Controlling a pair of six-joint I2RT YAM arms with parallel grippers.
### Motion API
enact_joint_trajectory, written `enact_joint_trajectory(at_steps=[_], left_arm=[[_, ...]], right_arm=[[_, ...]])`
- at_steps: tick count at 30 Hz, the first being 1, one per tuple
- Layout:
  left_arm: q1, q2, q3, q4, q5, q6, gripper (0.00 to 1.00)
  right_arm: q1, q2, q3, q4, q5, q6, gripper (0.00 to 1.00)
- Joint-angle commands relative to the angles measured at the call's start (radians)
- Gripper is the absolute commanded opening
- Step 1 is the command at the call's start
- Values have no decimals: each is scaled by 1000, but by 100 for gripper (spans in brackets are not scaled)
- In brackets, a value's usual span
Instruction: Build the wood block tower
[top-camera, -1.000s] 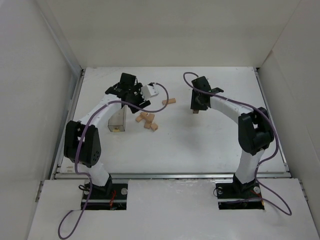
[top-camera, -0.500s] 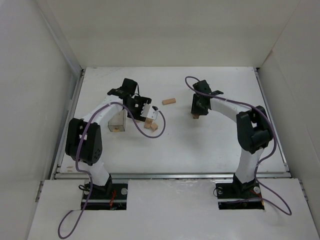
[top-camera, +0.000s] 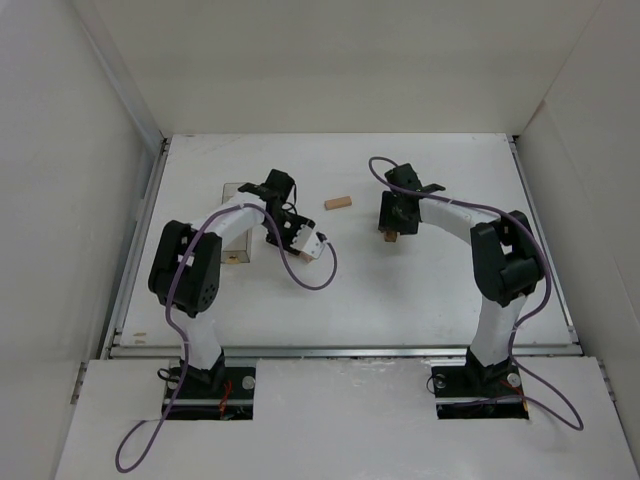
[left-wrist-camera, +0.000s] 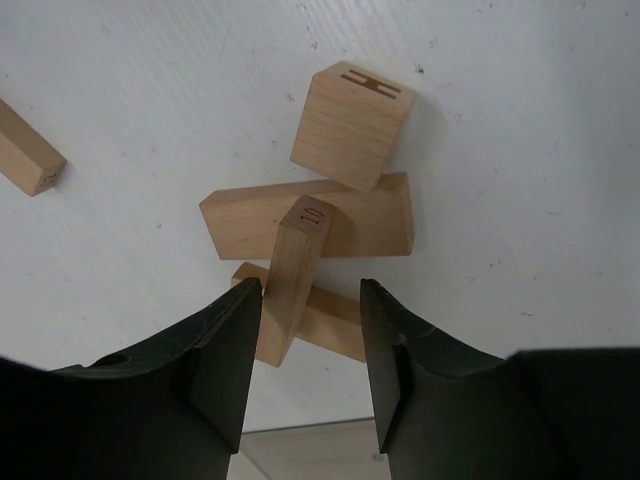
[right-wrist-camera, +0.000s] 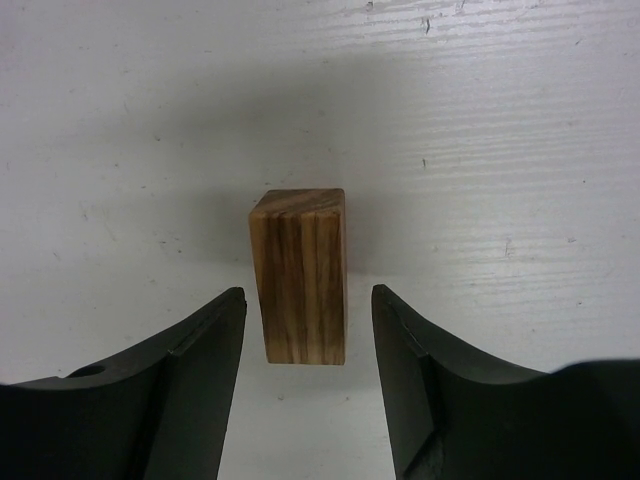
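Overhead view of a white table with two robot arms reaching away from the near edge. Since a second ago the left arm has swung back from the far side and lowered its tip onto the pile of blocks, which sits left of the table's middle, just beside a clear box. From above, the left gripper now covers that pile, which lay in plain sight before. Its wrist camera shows the pile close up: a chunky block resting against a flat plank, another plank beneath, and a thin plank leaning upward between the fingers. The left gripper is partly open around this thin plank; one finger touches its side and the other stands apart from it, so it is not clamped. The right arm has hardly moved. A dark-grained block stands upright on the table right of centre. The right gripper, which was clamped on it a second ago, now stands open, with a gap on each side of the block. A lone block lies between the two grippers, towards the far side, where it was half a second ago.
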Motion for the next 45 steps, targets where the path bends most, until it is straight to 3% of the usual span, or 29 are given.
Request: enact_joint_trajectory(at_steps=[1, 4, 13, 27, 32, 37, 41, 45], left_arm=[[5, 9, 26, -15, -25, 11, 41], [5, 18, 17, -1, -26, 0, 35], [5, 27, -2, 80, -26, -51, 33], [5, 26, -63, 141, -26, -150, 0], [50, 26, 30, 145, 115, -345, 0], [136, -16, 152, 147, 414, -610, 0], [124, -112, 103, 331, 441, -842, 0], [77, -178, 38, 510, 271, -1035, 0]], right_arm=[[0, -30, -7, 34, 5, -9, 59], [0, -30, -7, 34, 5, -9, 59], [0, -30, 2, 25, 5, -9, 59], [0, -9, 31, -7, 25, -18, 59], [0, -78, 41, 4, -12, -28, 59], [-9, -213, 30, 86, -119, -46, 61], [-9, -262, 91, 96, -230, 12, 68], [-9, -282, 114, 195, -418, 81, 80]])
